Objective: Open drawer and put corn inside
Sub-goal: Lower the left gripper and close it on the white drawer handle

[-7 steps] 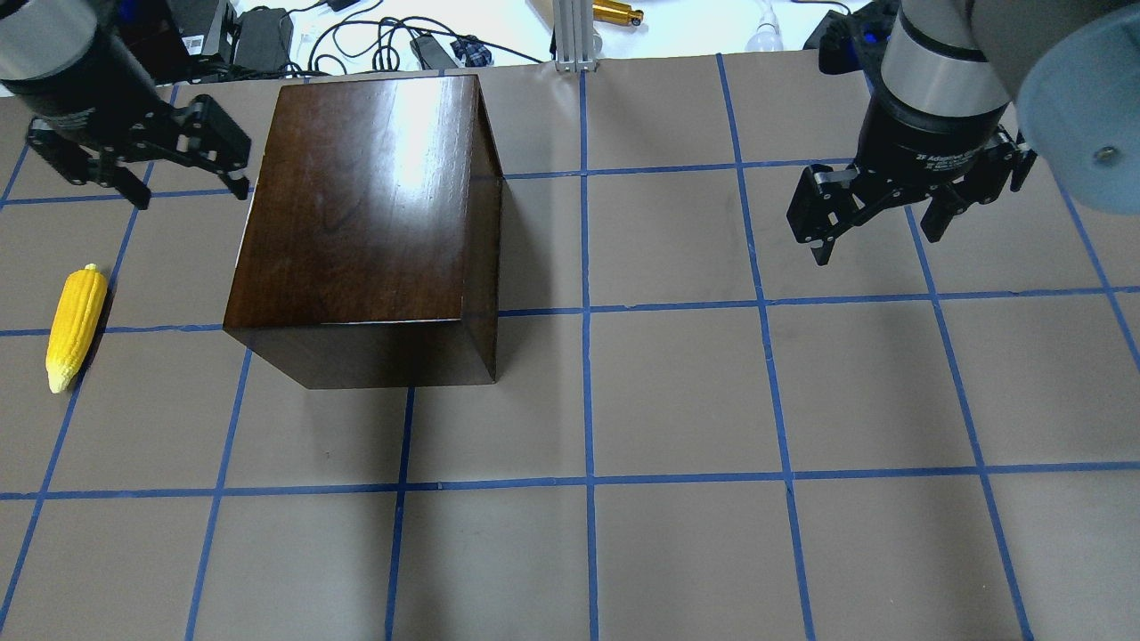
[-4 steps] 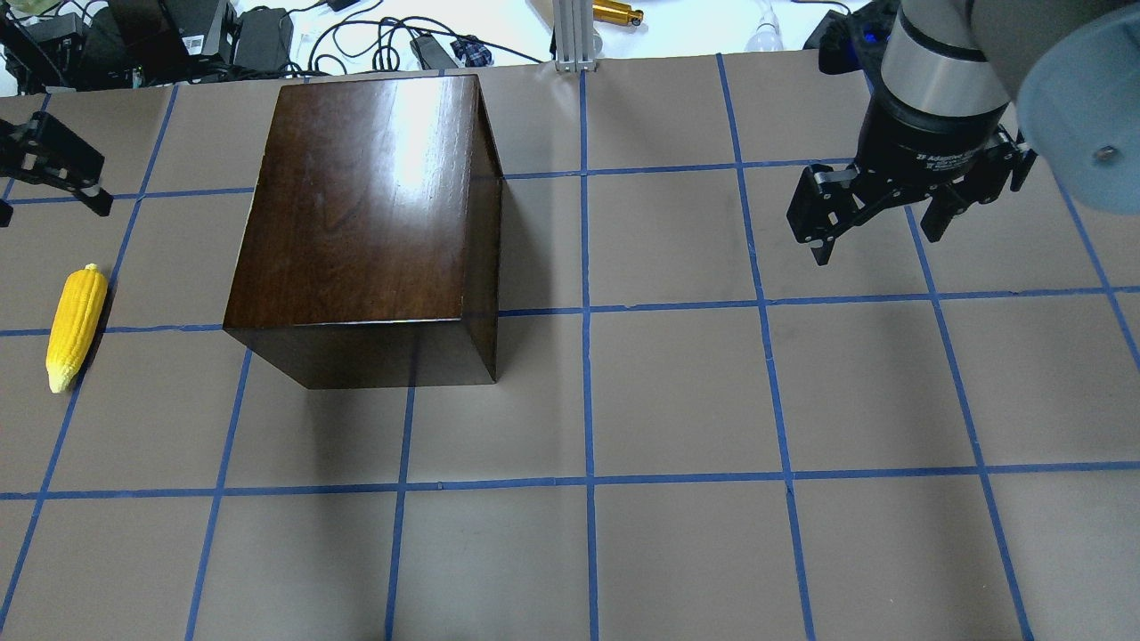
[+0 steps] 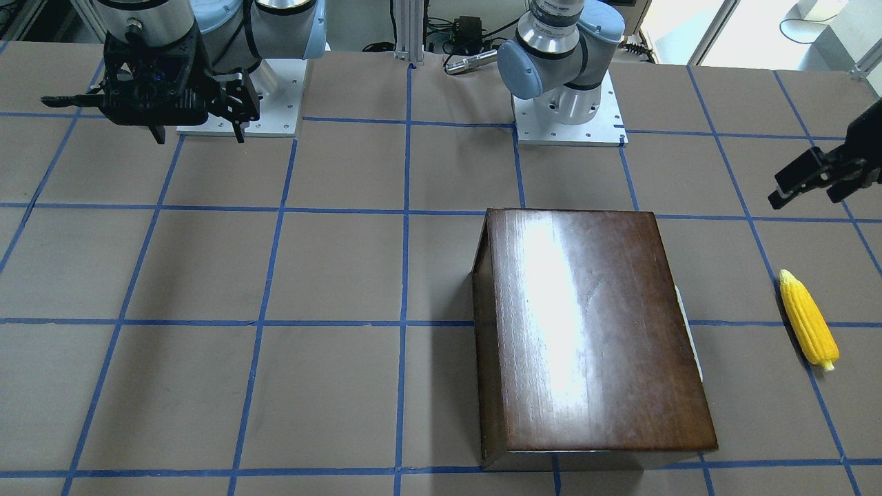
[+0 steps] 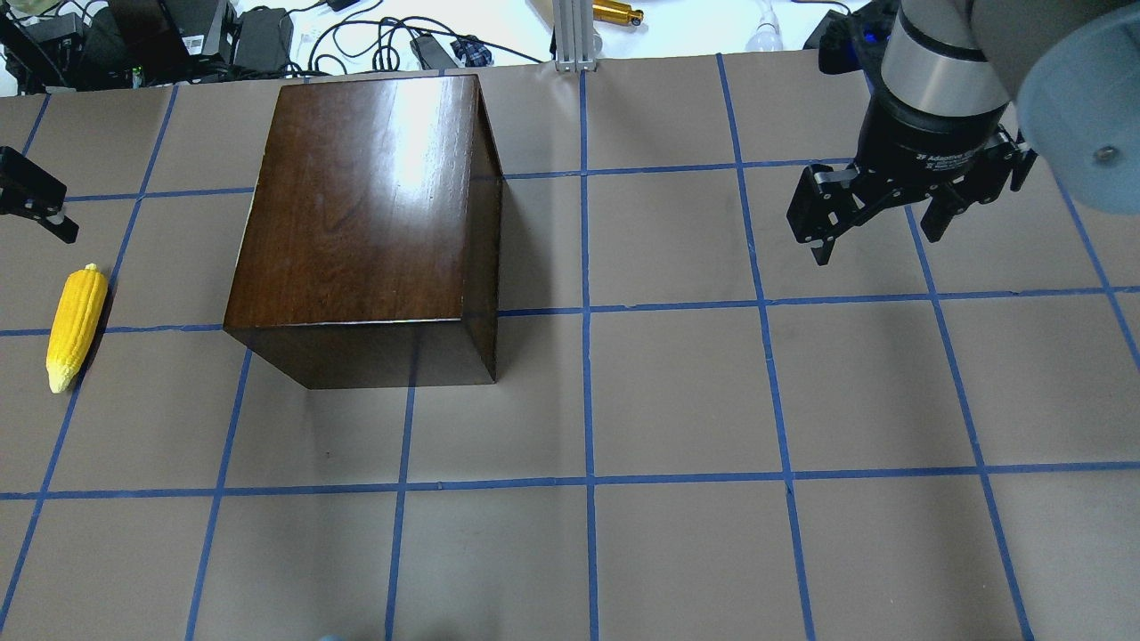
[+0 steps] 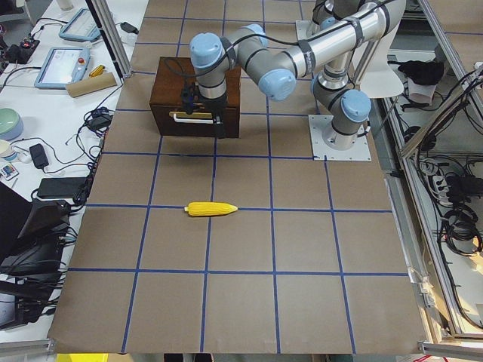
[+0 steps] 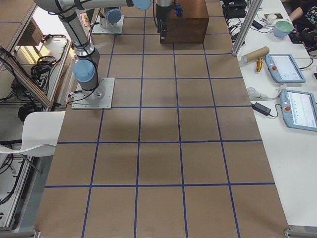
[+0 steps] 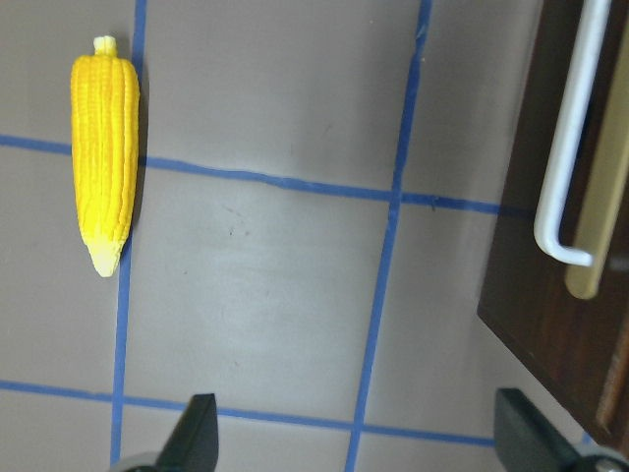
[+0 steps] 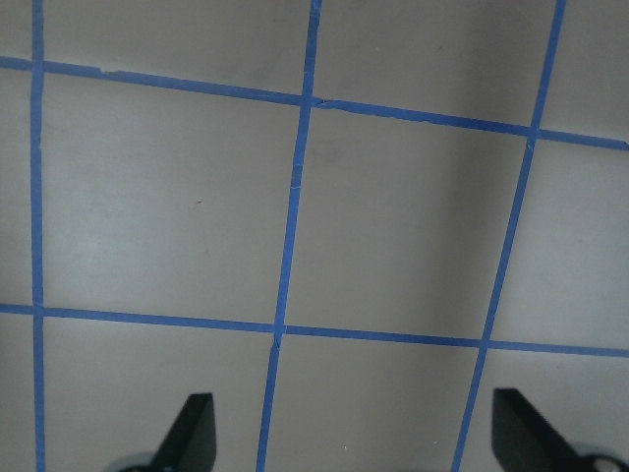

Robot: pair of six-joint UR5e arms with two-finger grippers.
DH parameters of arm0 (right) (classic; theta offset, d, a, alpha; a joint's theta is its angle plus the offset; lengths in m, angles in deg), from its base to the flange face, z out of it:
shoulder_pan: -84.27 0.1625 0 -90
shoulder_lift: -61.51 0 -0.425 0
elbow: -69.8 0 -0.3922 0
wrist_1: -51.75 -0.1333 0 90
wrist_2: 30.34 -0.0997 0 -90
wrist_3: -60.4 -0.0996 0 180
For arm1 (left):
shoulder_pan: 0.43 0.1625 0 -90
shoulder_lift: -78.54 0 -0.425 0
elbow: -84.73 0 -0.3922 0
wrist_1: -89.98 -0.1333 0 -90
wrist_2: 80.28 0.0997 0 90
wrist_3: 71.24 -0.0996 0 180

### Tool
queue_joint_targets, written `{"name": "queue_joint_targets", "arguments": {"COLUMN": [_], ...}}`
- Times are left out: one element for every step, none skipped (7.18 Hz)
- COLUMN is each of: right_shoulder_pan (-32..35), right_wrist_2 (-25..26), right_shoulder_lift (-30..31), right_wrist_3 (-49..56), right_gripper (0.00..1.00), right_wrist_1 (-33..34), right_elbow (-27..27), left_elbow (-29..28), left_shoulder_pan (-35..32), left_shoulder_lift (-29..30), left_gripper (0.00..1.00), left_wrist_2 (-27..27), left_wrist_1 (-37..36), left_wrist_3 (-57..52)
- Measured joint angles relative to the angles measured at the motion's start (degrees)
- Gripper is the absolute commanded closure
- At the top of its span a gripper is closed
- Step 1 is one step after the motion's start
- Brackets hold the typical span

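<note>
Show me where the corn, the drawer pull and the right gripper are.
corn point(image 4: 77, 328), overhead view, middle of the cob.
drawer pull point(image 7: 566, 128), left wrist view, on its metal bar.
right gripper point(image 4: 875, 242), overhead view, midway between its fingertips.

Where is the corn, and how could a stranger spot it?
Find the big shiny dark-brown box on the brown table with blue tape lines. On the side of the box that has the metal handle, the corn lies flat on the table, apart from the box. It is the only bright yellow thing there, small, pointed and bumpy.
</note>
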Motion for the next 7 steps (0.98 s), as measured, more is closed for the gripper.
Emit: {"name": "queue_joint_targets", "arguments": {"right_shoulder_pan": [0.0, 0.0, 0.0, 0.0, 0.0, 0.0, 0.0], "right_wrist_2": [0.0, 0.0, 0.0, 0.0, 0.0, 0.0, 0.0], "right_shoulder_lift": [0.0, 0.0, 0.0, 0.0, 0.0, 0.0, 0.0], "right_wrist_3": [0.0, 0.0, 0.0, 0.0, 0.0, 0.0, 0.0], "right_gripper": [0.00, 0.00, 0.00, 0.00, 0.00, 0.00, 0.00], "right_wrist_1": [0.0, 0.0, 0.0, 0.0, 0.0, 0.0, 0.0], "right_elbow": [0.0, 0.0, 0.0, 0.0, 0.0, 0.0, 0.0], "left_elbow": [0.7, 0.9, 1.1, 1.1, 1.1, 1.1, 1.1], "left_shoulder_pan": [0.0, 0.1, 0.1, 0.3, 0.5, 0.6, 0.5], "left_shoulder_lift": [3.6, 6.3, 8.2, 9.2, 9.6, 9.7, 9.8], "left_gripper": [0.00, 0.00, 0.00, 0.00, 0.00, 0.00, 0.00], "left_wrist_2": [-0.2, -0.3, -1.6, -5.5, -10.5, -16.0, -20.4], "left_wrist_1": [-3.4, -5.5, -6.7, -7.2, -7.3, -7.0, -6.8], "left_wrist_3": [0.1, 0.1, -0.9, -4.3, -7.8, -9.7, -10.5]}}
